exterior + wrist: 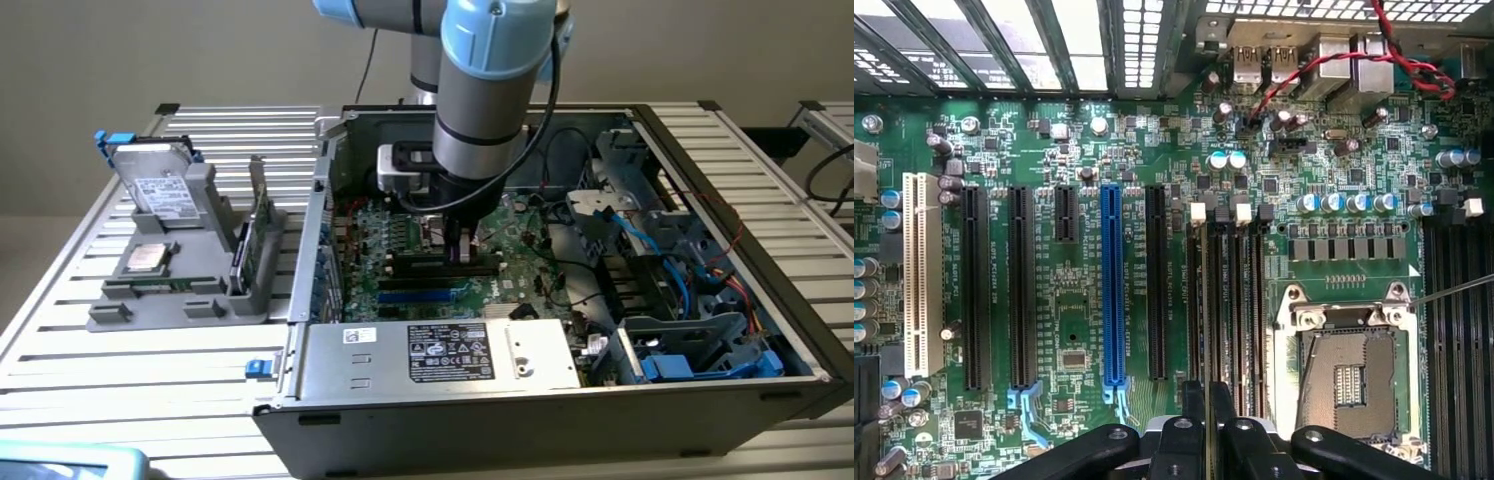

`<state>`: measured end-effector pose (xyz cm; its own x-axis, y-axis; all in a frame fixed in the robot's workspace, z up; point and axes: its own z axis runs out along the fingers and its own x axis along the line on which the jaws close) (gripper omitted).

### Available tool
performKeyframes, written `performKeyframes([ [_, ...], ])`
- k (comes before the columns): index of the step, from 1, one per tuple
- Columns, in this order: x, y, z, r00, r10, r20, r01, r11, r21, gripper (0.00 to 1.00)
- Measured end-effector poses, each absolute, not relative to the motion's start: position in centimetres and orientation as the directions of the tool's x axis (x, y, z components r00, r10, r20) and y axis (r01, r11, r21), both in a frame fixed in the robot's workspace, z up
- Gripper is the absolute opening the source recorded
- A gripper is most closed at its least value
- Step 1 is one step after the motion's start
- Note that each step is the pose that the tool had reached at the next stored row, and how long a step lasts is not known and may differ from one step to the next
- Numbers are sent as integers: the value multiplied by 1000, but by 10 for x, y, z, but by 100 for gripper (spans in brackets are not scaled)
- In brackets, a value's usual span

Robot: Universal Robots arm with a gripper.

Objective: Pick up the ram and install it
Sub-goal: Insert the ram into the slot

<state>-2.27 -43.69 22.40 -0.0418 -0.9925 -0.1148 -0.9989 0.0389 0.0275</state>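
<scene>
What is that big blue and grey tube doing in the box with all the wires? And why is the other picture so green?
The tube is a robot arm, a machine that bends a bit like your arm. One picture is taken from off the arm. There the arm reaches into an open computer case on a slatted metal table. On the exterior view's left, a grey holder keeps parts, like a boxy metal drive. The green picture comes from a camera on the robot's wrist, looking at the computer's main circuit board. The black claws there are the gripper, the robot's hand. It seems pinched on something thin seen edge-on, likely the ram, over the long black slots.
</scene>
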Motion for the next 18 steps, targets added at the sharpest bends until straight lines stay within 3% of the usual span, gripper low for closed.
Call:
performKeyframes([
  [18,-23,-437,220,-41,-993,-115,-999,39,24,15],
])
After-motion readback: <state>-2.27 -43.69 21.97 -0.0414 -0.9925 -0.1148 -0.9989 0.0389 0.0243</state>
